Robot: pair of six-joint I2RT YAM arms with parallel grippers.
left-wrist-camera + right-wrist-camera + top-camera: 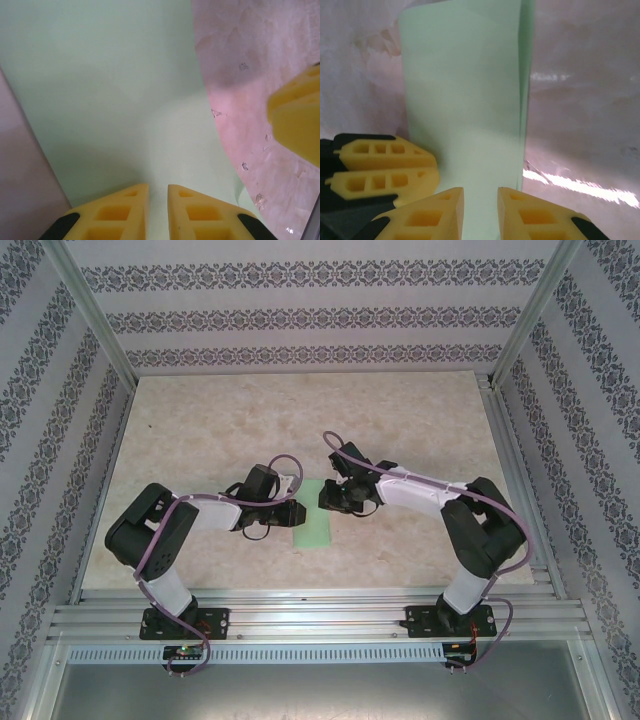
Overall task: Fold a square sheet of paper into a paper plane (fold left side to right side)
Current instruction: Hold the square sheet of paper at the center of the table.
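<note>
Around the workspace stand walls papered in bands of dark floral pattern [300, 315], framed by bare aluminium posts [92, 315]. Below them lies the beige marbled table [200, 420]. Two black-and-white arms reach inward over it, the left arm [160, 530] and the right arm [470, 520], and their wrists nearly meet at the table's middle.

Between the wrists lies the square sheet of paper [312, 525], thin, plain and mint green. It now has the shape of a narrow strip. Its long axis runs from the near edge toward the far wall, and it has blunt ends and no point. The right wrist camera shows a second layer along the strip's right edge.

The left gripper [158, 192] sits low over the strip, its yellow fingers a narrow slit apart with green showing through the gap. The right gripper [480, 195] hovers over one end of the strip. Its yellow fingers stand a little wider apart and hold nothing, and the left gripper's fingers are just beside it.
</note>
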